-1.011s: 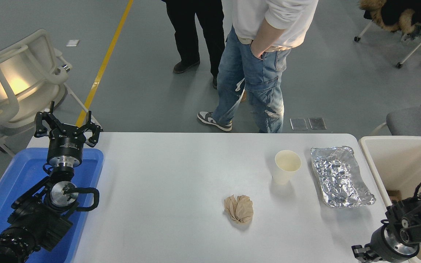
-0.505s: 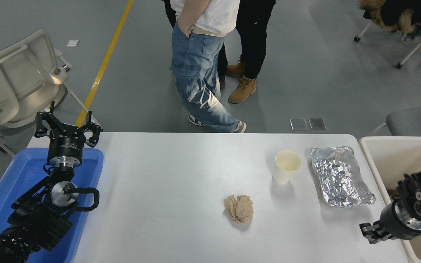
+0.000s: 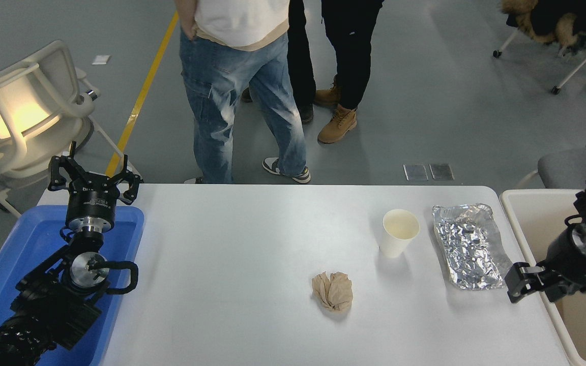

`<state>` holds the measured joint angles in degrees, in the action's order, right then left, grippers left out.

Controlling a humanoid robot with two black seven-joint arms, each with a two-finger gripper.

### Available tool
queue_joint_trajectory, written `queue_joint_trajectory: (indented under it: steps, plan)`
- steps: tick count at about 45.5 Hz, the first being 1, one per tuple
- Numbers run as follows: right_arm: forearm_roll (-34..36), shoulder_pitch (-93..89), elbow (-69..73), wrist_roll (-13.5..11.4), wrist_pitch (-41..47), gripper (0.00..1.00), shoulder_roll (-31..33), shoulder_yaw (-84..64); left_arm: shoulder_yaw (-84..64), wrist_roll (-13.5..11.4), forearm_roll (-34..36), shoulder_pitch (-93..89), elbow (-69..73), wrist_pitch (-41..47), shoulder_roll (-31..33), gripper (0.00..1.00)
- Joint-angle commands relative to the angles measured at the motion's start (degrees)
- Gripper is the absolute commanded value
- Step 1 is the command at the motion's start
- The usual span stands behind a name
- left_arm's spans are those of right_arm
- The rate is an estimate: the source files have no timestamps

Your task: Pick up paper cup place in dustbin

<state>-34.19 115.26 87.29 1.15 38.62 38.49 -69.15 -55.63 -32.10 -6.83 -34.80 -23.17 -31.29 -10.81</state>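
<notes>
The white paper cup (image 3: 400, 232) stands upright on the white table (image 3: 252, 244), right of centre, its cream inside showing. The cream-white dustbin (image 3: 542, 194) stands off the table's right edge. My right gripper (image 3: 534, 284) is open and empty. It hangs over the table's right edge, by the foil tray's near corner, well to the right of and nearer than the cup. My left gripper (image 3: 92, 178) is open and parked at the far left over the blue tray.
A crinkled foil tray (image 3: 471, 244) lies between the cup and the dustbin. A crumpled brown paper ball (image 3: 332, 290) lies in front of the cup. A blue tray (image 3: 23, 239) sits at the left edge. People's legs (image 3: 242, 101) stand beyond the far side.
My right arm has risen from the lower right corner and moved away from me along the right edge. The person in jeans has walked to the left.
</notes>
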Motion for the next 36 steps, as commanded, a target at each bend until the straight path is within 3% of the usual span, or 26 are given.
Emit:
queue_joint_trajectory:
  steps: [1,20,36]
  plan:
    - [1.4,13.0,2.5,-0.1,6.4,1.00,0.4,-1.1,0.1,0.0,0.0,0.0,0.0,0.0,0.0,0.99]
    - [1.7,26.4,3.6,-0.1,6.4,1.00,0.2,-1.2,0.1,-0.1,0.0,0.0,0.1,0.0,0.0,0.99]
    - [1.9,22.8,-1.8,-0.4,6.4,1.00,-3.7,1.1,0.1,-0.1,0.0,-0.1,0.0,0.0,0.0,0.99]
